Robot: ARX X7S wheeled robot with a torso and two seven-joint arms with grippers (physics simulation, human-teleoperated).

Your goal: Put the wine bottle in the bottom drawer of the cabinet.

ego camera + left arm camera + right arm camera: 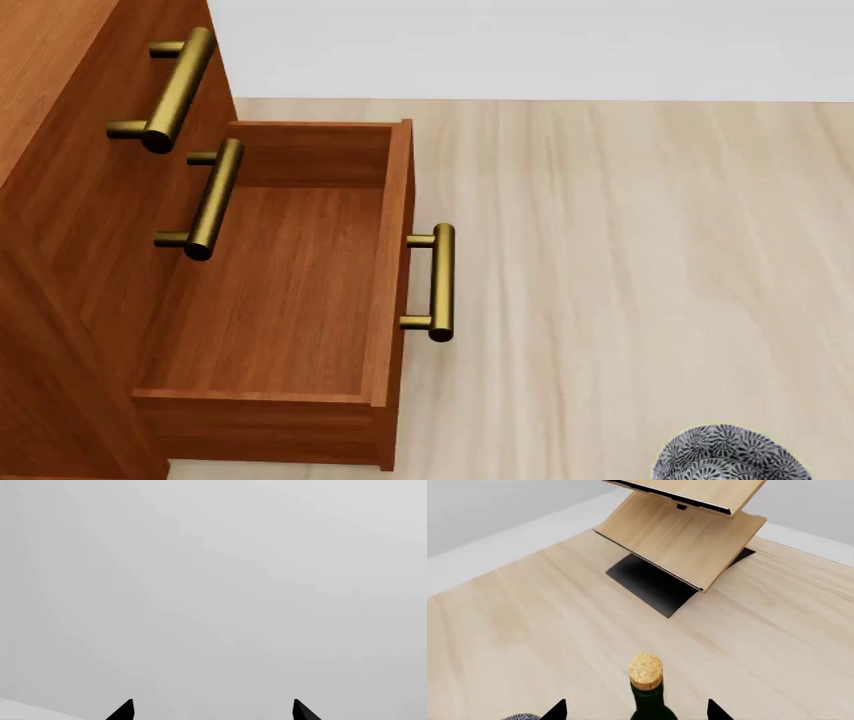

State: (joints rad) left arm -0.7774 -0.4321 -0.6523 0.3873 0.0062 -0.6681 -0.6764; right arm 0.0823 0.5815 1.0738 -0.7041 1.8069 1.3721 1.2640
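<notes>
One dark-green glass wine bottle (646, 700) with tan cork sits between your right pincer (637, 711) tips, grip unclear.
Carry it upright to the open reddish-brown wooden bottom drawer (287, 290); left pincer (213, 710) gapes empty.

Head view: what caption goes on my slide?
Bottom drawer of the wooden cabinet pulled open and empty.

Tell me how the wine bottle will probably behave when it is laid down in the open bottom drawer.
The wine bottle looks round and slim, so it would likely roll on the bottom drawer's flat floor. It appears to be glass, probably stiff, smooth and breakable.
</notes>
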